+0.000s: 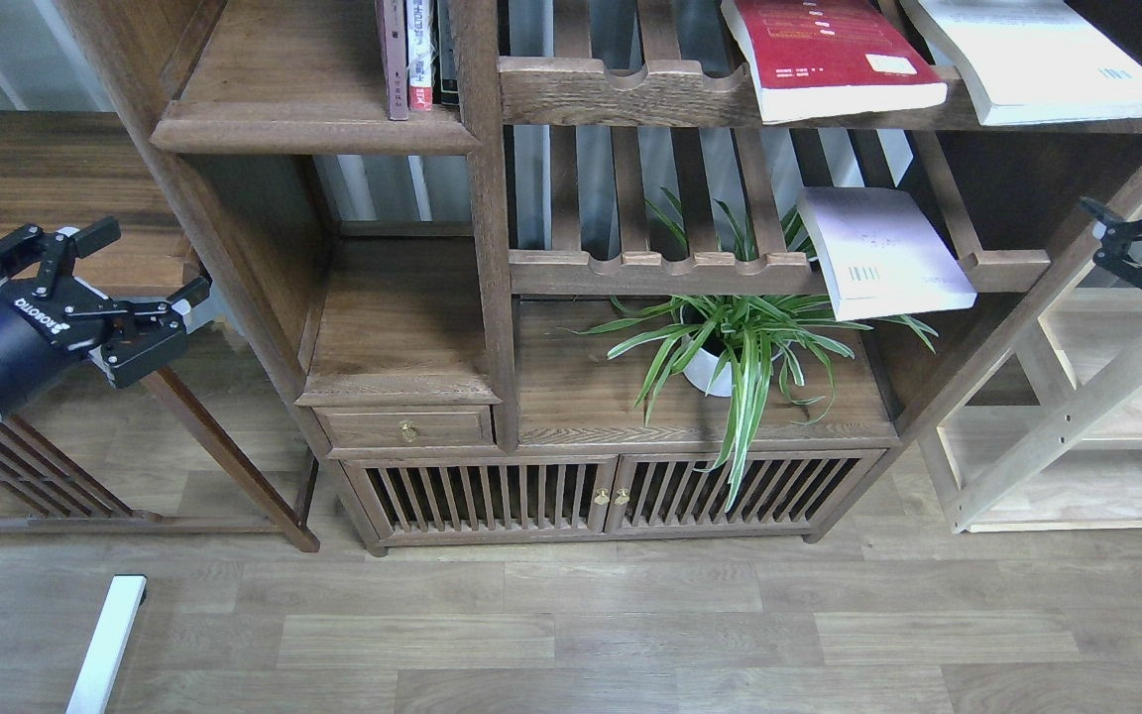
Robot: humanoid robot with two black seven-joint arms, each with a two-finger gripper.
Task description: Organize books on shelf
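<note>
Left tool [140, 263] released, empty, far left of the cabinet. Right tool [1121, 248] at right edge; released, empty. Red book [829, 55] and white book [1037, 59] on upper rack; lavender book [883, 253] on lower rack. Shelf [303, 109] upper left.

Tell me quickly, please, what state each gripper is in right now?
Left gripper: open, holding nothing.
Right gripper: only partly in view at the frame's edge; open, holding nothing.

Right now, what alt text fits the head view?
Dark wooden shelving holds a red book and white book on the top rack, a lavender book below. The open left gripper hovers at left.
</note>
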